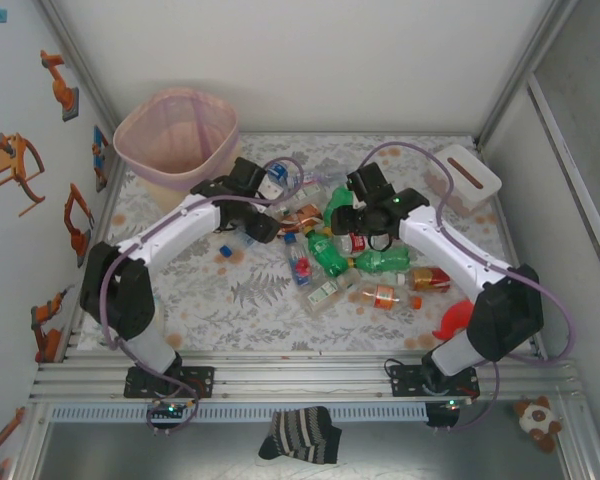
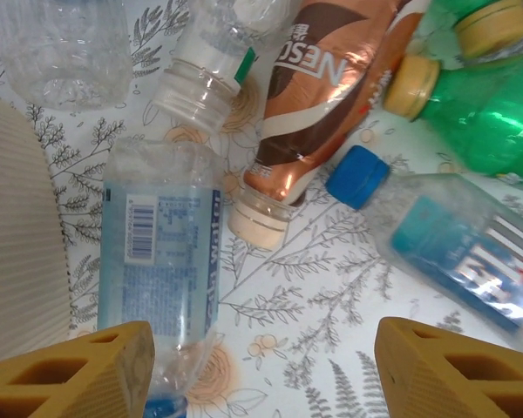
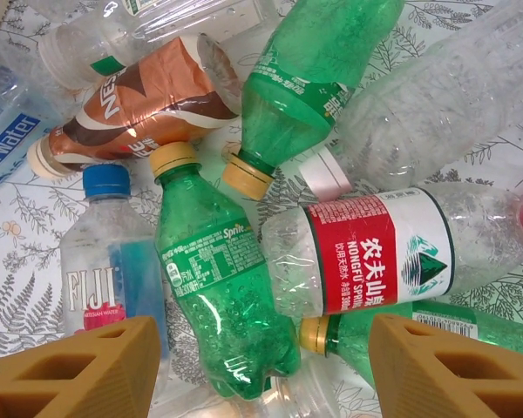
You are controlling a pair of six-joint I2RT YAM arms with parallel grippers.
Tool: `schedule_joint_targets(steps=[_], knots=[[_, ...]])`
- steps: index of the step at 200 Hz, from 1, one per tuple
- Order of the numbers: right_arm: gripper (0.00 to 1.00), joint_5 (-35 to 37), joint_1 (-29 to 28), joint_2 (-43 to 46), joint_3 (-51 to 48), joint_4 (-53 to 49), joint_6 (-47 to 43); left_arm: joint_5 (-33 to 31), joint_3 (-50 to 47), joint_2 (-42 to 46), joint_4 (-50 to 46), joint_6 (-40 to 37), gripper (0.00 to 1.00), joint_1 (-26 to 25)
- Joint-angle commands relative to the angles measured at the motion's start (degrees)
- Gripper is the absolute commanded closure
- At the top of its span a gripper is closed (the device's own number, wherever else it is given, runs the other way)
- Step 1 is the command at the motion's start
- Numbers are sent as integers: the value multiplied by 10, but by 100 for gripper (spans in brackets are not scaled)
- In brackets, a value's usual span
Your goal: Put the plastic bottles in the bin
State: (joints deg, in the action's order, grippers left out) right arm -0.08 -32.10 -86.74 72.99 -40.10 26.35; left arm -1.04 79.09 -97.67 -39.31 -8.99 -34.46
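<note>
Several plastic bottles point(image 1: 355, 250) lie heaped mid-table. The pale pink bin point(image 1: 175, 140) stands at the far left corner. My left gripper point(image 1: 263, 228) hovers at the heap's left edge. In the left wrist view it point(image 2: 261, 374) is open over bare cloth, and a clear bottle with a blue label point(image 2: 161, 270) lies against its left finger. A brown bottle point(image 2: 331, 96) and a Fiji bottle point(image 2: 462, 244) lie beyond. My right gripper point(image 1: 342, 218) hangs over the heap. It point(image 3: 266, 370) is open, its fingers either side of a green Sprite bottle point(image 3: 222, 287), beside a red-labelled bottle point(image 3: 375, 248).
A small white box with a slot point(image 1: 463, 177) sits at the far right. A red object point(image 1: 455, 318) lies by the right arm's base. Caps, blue point(image 1: 225, 250) and orange point(image 1: 416, 302), top some of the bottles. Walls close in the left, back and right.
</note>
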Motion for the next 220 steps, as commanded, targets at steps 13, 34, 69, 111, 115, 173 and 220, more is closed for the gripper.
schedule_joint_targets(steps=[13,34,69,111,115,173,220], knots=[[36,13,0,19,-11,-5,12,-40,69,-68,-49,-39,34,3],[36,15,0,27,-15,-6,14,-53,95,-98,-54,-44,34,9],[36,18,0,34,-20,-10,13,-63,119,-132,-55,-49,33,20],[36,16,0,39,-25,-9,17,-79,133,-162,-56,-50,33,32],[36,16,0,39,-25,-9,17,-77,135,-165,-56,-50,33,34],[36,13,0,35,-23,-7,17,-53,165,-207,-72,-52,34,45],[36,14,-1,39,-23,-9,16,-31,187,-235,-85,-42,33,50]])
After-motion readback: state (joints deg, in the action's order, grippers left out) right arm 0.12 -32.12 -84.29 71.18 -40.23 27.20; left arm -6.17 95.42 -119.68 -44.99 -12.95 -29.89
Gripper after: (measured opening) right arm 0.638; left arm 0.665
